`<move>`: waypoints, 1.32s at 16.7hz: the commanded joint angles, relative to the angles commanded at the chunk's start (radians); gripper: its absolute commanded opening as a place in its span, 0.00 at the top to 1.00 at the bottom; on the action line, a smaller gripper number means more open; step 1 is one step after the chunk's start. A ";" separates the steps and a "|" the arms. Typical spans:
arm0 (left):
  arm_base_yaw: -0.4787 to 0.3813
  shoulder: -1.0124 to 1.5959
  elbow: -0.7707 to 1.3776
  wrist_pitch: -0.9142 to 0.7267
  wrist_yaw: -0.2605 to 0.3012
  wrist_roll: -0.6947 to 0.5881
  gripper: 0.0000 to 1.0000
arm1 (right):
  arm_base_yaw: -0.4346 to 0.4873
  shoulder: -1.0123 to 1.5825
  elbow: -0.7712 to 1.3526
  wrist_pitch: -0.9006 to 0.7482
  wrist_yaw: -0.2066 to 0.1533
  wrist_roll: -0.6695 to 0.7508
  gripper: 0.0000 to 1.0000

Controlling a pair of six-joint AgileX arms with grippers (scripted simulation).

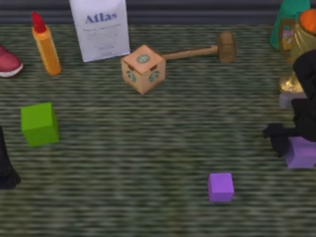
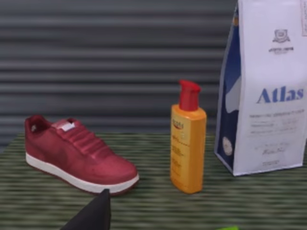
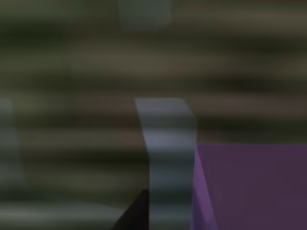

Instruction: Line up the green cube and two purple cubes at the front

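The green cube (image 1: pixel 39 123) rests on the mat at the left, and a sliver of it (image 2: pixel 226 228) shows in the left wrist view. The small vivid purple cube (image 1: pixel 220 186) lies near the front, right of centre. The paler, larger purple cube (image 1: pixel 301 153) sits at the right edge, partly under my right gripper (image 1: pixel 289 140), which hangs right over it. In the right wrist view this cube (image 3: pixel 249 187) fills one side, very close. My left gripper (image 1: pixel 6 170) is parked at the left edge, open, just in front of the green cube.
Along the back stand a red shoe (image 1: pixel 7 61), an orange bottle (image 1: pixel 45 45), a white Atlas bag (image 1: pixel 100 29), a tan emblem cube (image 1: pixel 143 69), a wooden mallet (image 1: pixel 207 50) and a gold trophy (image 1: pixel 298 44) near my right arm.
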 joint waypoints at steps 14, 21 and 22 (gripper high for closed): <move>0.000 0.000 0.000 0.000 0.000 0.000 0.00 | 0.000 -0.030 0.013 -0.017 0.004 -0.002 1.00; 0.000 0.000 0.000 0.000 0.000 0.000 0.00 | 0.009 -0.134 0.128 -0.246 0.003 -0.006 1.00; 0.000 0.000 0.000 0.000 0.000 0.000 0.00 | 0.009 -0.147 0.139 -0.265 0.003 -0.005 1.00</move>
